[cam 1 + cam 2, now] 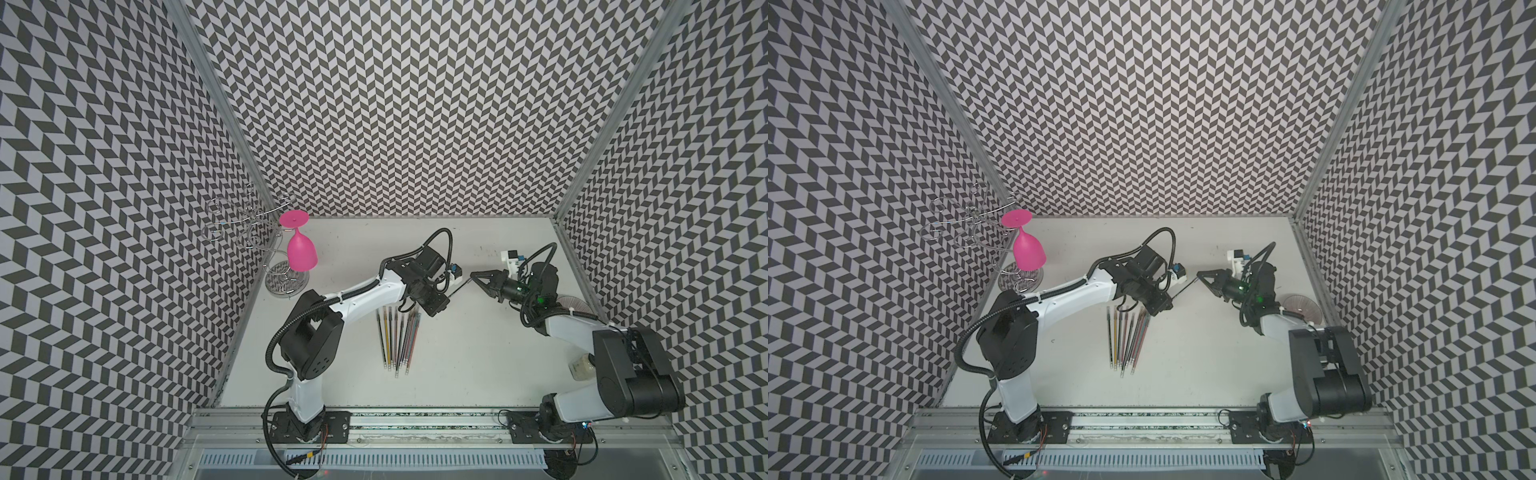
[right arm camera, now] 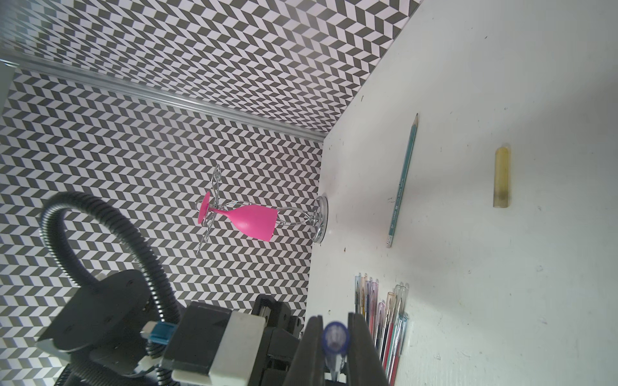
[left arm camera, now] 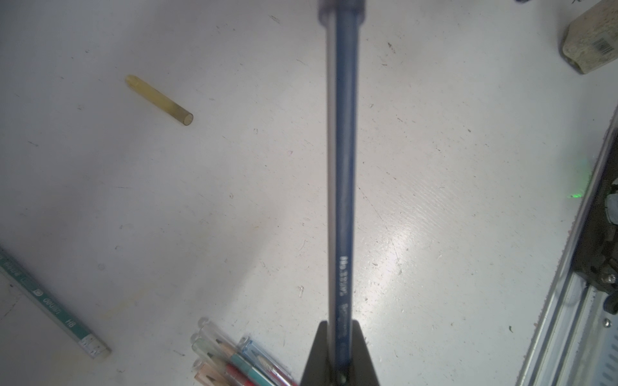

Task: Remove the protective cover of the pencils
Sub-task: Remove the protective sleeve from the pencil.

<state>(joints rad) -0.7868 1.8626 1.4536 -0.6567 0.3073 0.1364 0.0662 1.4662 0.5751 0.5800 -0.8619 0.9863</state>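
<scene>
A dark blue pencil (image 3: 342, 167) hangs above the table between my two grippers; in both top views it is a thin bar (image 1: 459, 287) (image 1: 1185, 287). My left gripper (image 3: 341, 354) (image 1: 448, 296) is shut on its body. My right gripper (image 2: 335, 337) (image 1: 473, 276) is shut on the bluish clear protective cover (image 2: 335, 336) at the pencil's far end. The other pencils (image 1: 397, 338) (image 1: 1127, 336) lie side by side on the table, with clear covers on their tips (image 2: 381, 317) (image 3: 234, 361). A green pencil (image 2: 403, 180) (image 3: 50, 300) lies apart with a bare tip, and a yellowish cover (image 2: 501, 177) (image 3: 160, 101) lies loose.
A pink glass (image 1: 300, 249) hangs upside down on a wire rack (image 1: 249, 232) in the back left corner. A clear dish (image 1: 575, 305) and a pale jar (image 1: 584, 365) stand by the right wall near my right arm. Metal rails (image 1: 415, 419) run along the table's front.
</scene>
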